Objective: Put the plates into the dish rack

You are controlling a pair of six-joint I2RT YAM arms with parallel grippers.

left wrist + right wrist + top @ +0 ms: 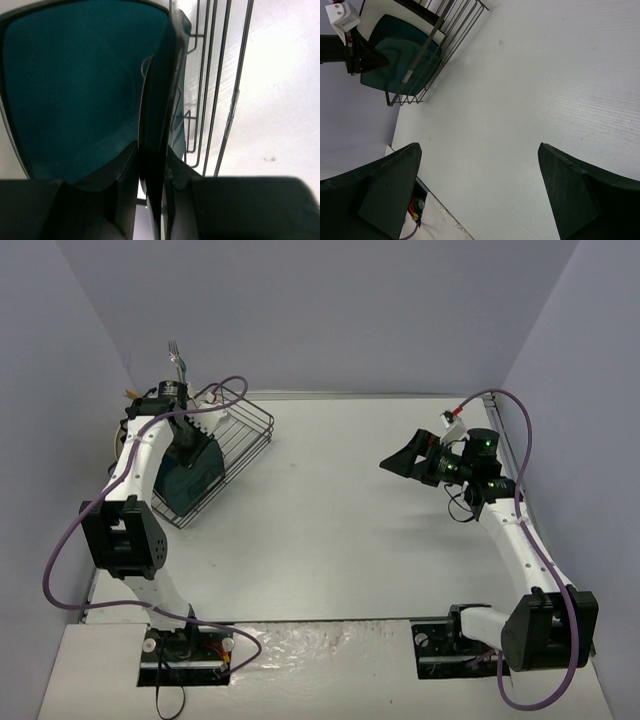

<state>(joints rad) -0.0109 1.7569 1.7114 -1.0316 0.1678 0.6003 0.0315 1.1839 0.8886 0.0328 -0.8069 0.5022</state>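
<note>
Dark teal plate (75,90) on edge in near end of dish rack (245,430), far left; rim pinched by nearly closed left gripper (152,155), right above it. Glossy, rounded corners, another dark teal plate (375,12) just behind. Right gripper (479,150) spread wide, empty, well apart at right.

No text, label, brand, number or sign is legible in any view. A pale patch (407,76) on a wire of the dish rack (428,42) is too small and blurred to read.
</note>
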